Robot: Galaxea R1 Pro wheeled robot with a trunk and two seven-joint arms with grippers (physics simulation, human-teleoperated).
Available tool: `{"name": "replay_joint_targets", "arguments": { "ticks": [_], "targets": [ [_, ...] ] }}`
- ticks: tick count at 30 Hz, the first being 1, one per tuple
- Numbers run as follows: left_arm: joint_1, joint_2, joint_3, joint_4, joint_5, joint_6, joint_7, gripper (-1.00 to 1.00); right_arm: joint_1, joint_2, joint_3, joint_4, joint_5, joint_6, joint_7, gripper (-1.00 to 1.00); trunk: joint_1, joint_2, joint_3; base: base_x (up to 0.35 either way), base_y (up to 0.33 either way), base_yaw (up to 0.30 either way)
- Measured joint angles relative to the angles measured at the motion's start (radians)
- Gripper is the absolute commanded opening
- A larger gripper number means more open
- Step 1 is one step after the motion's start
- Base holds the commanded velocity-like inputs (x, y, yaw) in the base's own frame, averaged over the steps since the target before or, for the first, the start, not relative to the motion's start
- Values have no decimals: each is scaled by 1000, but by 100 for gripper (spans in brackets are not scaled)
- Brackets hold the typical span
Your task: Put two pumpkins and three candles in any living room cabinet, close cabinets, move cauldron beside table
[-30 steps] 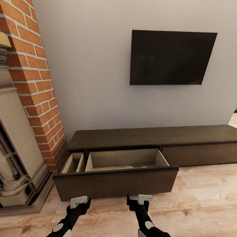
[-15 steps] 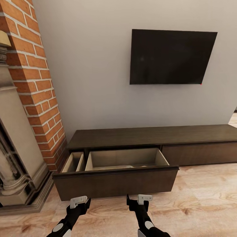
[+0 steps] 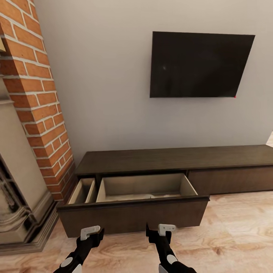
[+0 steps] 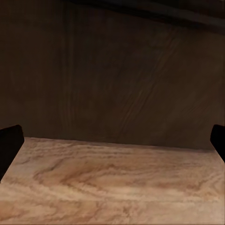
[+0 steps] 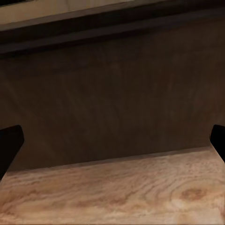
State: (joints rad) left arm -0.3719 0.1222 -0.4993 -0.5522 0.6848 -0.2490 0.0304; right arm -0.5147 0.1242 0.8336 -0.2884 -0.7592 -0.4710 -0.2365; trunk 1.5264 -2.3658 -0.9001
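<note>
The cabinet (image 3: 178, 159) stands against the wall under a television (image 3: 199, 64), its wide drawer (image 3: 132, 214) pulled out; something pale may lie inside. Just before it, the left gripper (image 3: 91, 233) and right gripper (image 3: 161, 232) hang spread wide, holding nothing.

Dark television (image 3: 199, 64) on the grey wall — brick fireplace (image 3: 26, 125) at left

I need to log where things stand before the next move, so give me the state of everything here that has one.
Cabinet: not closed.
Drawer: pulled out, inside pale, contents unclear.
Right panel: shut.
TV: screen dark.
Left gripper: open, empty, facing the drawer front.
Right gripper: open, empty, facing the drawer front.
</note>
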Motion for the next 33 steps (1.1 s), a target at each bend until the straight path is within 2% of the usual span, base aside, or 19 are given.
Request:
{"name": "replay_joint_targets", "arguments": {
  "ticks": [21,33],
  "targets": [
    [1,1,1,1,4,0,0,100,0,0,0,0,0,0,0,100,0,0,0,249,0,0],
    [1,1,0,1,6,0,1,100,0,-1,-1,0,0,0,0,100,1,0,0,19,0,0]
  ]
}}
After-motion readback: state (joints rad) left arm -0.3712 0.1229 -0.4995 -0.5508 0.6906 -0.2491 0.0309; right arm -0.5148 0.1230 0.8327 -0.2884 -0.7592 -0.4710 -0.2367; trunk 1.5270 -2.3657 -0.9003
